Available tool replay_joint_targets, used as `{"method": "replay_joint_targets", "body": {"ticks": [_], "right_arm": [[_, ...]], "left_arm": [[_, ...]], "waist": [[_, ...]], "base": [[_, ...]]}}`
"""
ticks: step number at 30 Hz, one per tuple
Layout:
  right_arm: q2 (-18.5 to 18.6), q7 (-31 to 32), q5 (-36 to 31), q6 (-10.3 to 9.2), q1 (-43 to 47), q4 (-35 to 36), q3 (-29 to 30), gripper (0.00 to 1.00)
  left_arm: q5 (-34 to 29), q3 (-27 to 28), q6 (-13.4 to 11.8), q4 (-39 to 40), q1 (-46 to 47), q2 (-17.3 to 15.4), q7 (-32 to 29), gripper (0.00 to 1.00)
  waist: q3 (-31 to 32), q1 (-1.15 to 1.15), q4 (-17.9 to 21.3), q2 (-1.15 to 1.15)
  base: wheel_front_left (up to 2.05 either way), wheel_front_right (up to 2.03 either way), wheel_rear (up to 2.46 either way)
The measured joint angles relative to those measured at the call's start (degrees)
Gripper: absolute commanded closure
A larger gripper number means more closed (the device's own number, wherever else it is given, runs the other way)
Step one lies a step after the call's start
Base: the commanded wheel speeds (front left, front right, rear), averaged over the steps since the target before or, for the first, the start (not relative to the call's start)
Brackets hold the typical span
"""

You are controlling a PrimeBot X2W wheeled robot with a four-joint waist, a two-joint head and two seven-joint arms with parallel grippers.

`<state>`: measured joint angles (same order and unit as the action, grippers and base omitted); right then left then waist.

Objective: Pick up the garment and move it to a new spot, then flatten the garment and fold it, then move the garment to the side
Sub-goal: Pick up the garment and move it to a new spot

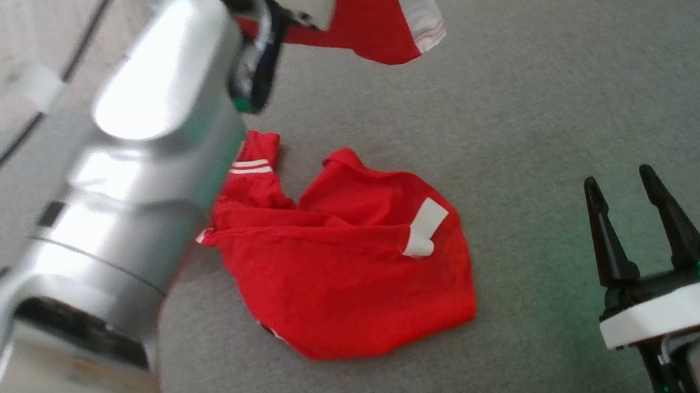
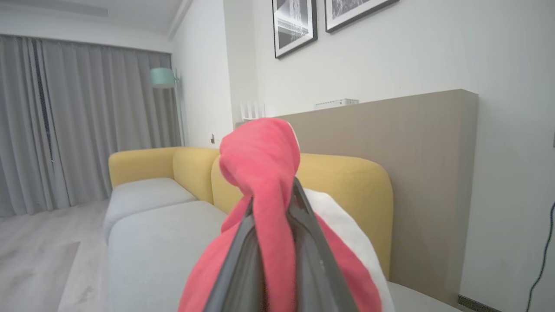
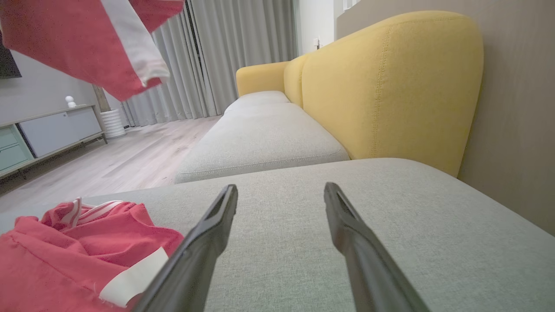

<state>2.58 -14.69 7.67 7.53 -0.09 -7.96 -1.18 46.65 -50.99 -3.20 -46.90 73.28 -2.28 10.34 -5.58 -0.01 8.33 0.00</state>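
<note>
Left gripper (image 2: 274, 195) has its 2 fingers clamped on a fold of the red garment (image 1: 347, 272), held above the grey cushion (image 1: 545, 73). Another red garment lies heaped mid-cushion. Carry the held one to a new spot (no dragging). Right gripper (image 1: 618, 176) hovers spread and empty over the cushion's right side.

You see a red cloth garment with white bands (image 1: 347, 272), soft and matt; the grey sofa seat (image 1: 548, 93) is coarse woven fabric. The silver left forearm shell (image 1: 136, 185) looks smooth and glossy; on your right gripper (image 1: 618, 179) the fingers look like matt black plastic.
</note>
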Motion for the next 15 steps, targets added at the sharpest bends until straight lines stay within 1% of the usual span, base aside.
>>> {"method": "replay_joint_targets", "body": {"ticks": [3,5,6,7,8,12,15], "right_arm": [[0.0,0.0,0.2,0.00,0.8,0.0,0.3,0.00],[0.0,0.0,0.2,0.00,0.8,0.1,0.3,0.00],[0.0,0.0,0.2,0.00,0.8,0.1,0.3,0.00],[0.0,0.0,0.2,0.00,0.9,0.2,0.6,0.00],[0.0,0.0,0.2,0.00,0.9,0.2,0.6,0.00],[0.0,0.0,-0.2,0.00,1.5,0.5,1.7,0.00],[0.0,0.0,-0.8,0.00,2.8,0.6,2.2,0.00]], "left_arm": [[-0.2,1.0,0.2,-1.0,1.5,-1.8,0.9,1.00],[-0.6,1.0,0.1,-1.7,2.0,-4.3,0.9,1.00],[-0.6,1.0,0.1,-1.7,2.0,-4.3,0.9,1.00],[-1.5,1.0,-0.6,-2.7,1.9,-7.3,1.4,1.00],[-1.5,1.0,-0.6,-2.7,1.9,-7.3,1.4,1.00],[-1.9,1.8,-2.3,-3.9,0.1,-14.3,2.2,1.00],[-1.9,2.9,-3.5,-4.7,-3.5,-19.5,2.9,1.00]], "waist": [[0.9,0.00,-1.3,0.00],[1.4,0.00,-2.2,0.00],[1.4,0.00,-2.2,0.00],[1.8,0.00,-3.2,0.00],[1.8,0.00,-3.2,0.00],[2.0,0.00,-5.9,0.00],[1.9,0.00,-8.2,0.00]], "base": [[0.00,0.00,0.00],[0.00,0.00,0.00],[0.00,0.00,0.00],[0.00,0.00,0.00],[0.00,0.00,0.00],[0.00,0.00,0.00],[0.00,0.00,0.00]]}}
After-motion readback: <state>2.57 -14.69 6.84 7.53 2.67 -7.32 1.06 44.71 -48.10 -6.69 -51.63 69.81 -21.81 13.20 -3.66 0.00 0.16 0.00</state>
